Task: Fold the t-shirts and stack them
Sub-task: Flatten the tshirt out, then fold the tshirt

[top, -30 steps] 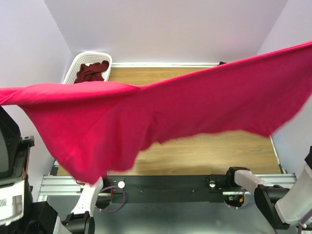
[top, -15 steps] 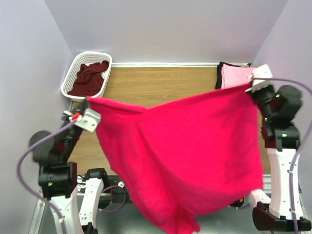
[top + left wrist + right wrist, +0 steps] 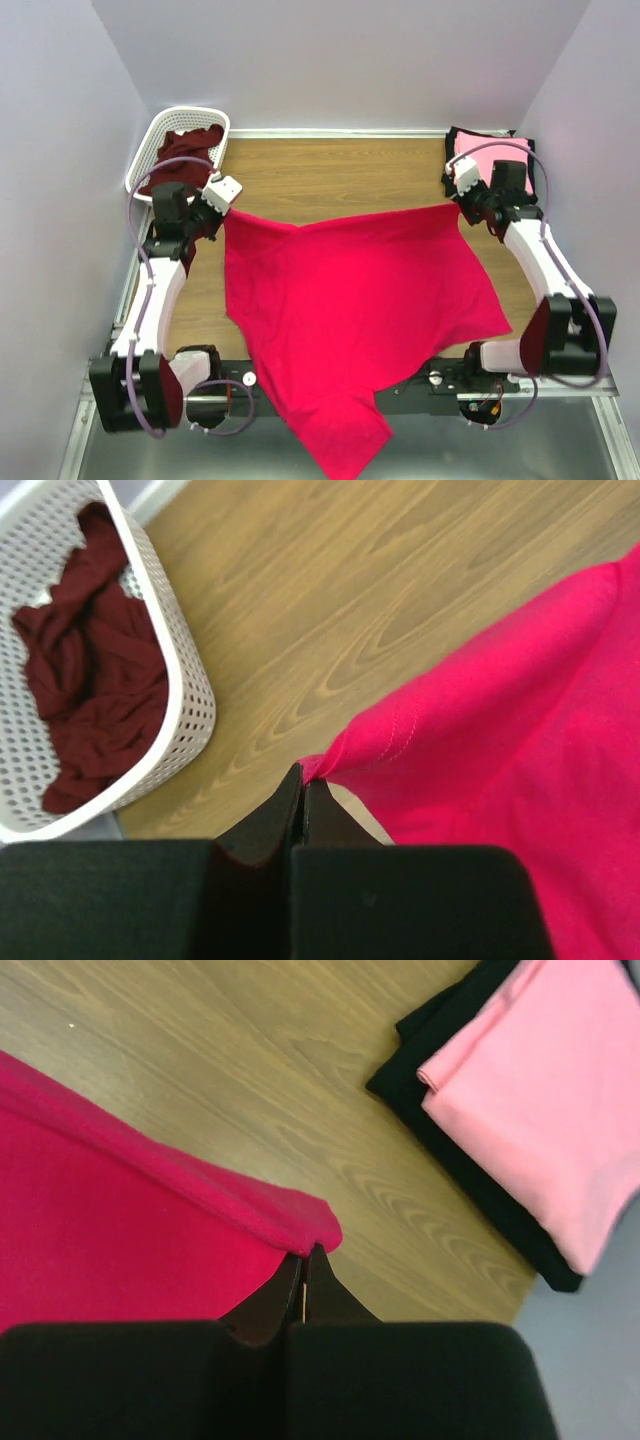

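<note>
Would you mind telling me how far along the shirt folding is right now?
Done: the pink shirt lies folded on the black shirt at the far right corner. In hand: the red shirt, spread across the table, left gripper and right gripper each shut on a far corner. Left: folding it, plus the maroon shirt crumpled in the basket.

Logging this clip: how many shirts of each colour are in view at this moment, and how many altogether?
Crimson-red shirt: 1
Light pink shirt: 1
Black shirt: 1
Dark maroon shirt: 1
Total: 4
</note>
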You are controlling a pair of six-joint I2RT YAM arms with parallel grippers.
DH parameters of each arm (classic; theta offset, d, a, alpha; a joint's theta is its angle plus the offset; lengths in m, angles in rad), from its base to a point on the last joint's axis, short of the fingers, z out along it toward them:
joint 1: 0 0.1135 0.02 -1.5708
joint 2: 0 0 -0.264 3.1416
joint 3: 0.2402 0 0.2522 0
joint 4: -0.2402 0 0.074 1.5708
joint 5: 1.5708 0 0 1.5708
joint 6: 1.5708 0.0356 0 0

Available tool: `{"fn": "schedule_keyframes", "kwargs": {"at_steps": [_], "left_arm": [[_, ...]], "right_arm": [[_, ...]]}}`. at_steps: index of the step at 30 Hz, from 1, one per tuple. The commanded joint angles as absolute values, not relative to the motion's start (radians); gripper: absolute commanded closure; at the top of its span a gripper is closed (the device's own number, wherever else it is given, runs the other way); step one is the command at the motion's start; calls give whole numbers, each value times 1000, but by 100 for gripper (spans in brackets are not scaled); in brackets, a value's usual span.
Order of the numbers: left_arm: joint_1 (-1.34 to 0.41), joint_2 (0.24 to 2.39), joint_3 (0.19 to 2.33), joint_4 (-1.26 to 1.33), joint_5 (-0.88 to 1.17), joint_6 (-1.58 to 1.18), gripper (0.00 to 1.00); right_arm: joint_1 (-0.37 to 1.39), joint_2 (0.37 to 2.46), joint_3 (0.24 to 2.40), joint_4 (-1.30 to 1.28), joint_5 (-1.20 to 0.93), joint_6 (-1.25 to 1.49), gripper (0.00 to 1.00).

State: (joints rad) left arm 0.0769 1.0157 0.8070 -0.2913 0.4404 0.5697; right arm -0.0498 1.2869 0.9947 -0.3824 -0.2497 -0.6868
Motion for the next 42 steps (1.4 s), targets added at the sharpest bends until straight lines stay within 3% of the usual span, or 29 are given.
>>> {"fn": "schedule_keyframes", "kwargs": {"at_steps": [1, 8, 10, 18, 29, 42], "left_arm": [[25, 1185, 894, -123, 338, 551, 100], [-38, 1465, 1070, -66, 278, 548, 100], [-38, 1543, 1115, -75, 120, 479, 100], [-48, 1641, 1239, -127, 115, 468, 100], [-109, 1517, 1210, -366, 114, 436, 100], [-366, 1273, 1192, -778, 54, 340, 100]], "right_arm": [[-55, 1406, 1094, -298, -294, -712, 100], [-55, 1688, 1285, -288, -301, -698, 100], [-55, 1739, 1348, -290, -292, -698, 99], [-55, 1891, 1483, -293, -281, -704, 99], [-55, 1905, 1490, -310, -284, -771, 100], [-94, 1776, 1411, -347, -313, -917, 99]]}}
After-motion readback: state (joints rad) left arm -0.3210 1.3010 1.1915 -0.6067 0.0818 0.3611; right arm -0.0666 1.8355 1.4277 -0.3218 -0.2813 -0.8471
